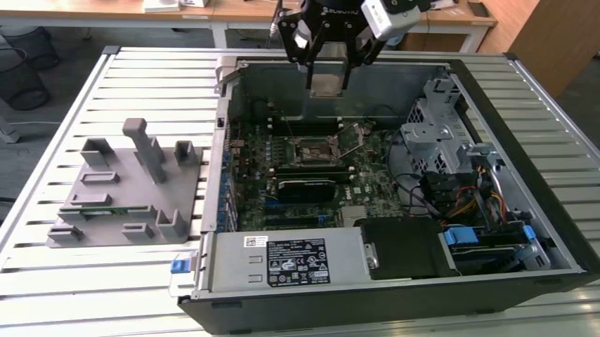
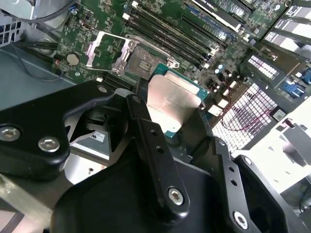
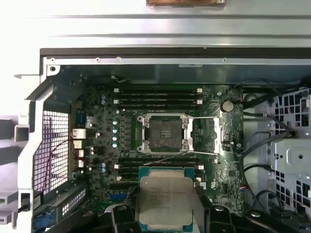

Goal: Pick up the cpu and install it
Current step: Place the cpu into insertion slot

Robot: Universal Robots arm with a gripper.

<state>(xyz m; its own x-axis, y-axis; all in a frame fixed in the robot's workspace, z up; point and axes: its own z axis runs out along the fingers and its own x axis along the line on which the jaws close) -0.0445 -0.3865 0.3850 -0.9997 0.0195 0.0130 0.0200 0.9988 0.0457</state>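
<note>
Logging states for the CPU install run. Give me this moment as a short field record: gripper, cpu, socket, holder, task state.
gripper: gripper shut on the cpu, above the open computer case
cpu: cpu held between the fingers, metal top visible in both wrist views, over the motherboard, apart from the socket
socket: socket empty, its metal frame swung open
holder: grey holder on the slatted table, on the exterior view's left of the case
task state: cpu picked up, not installed
</note>
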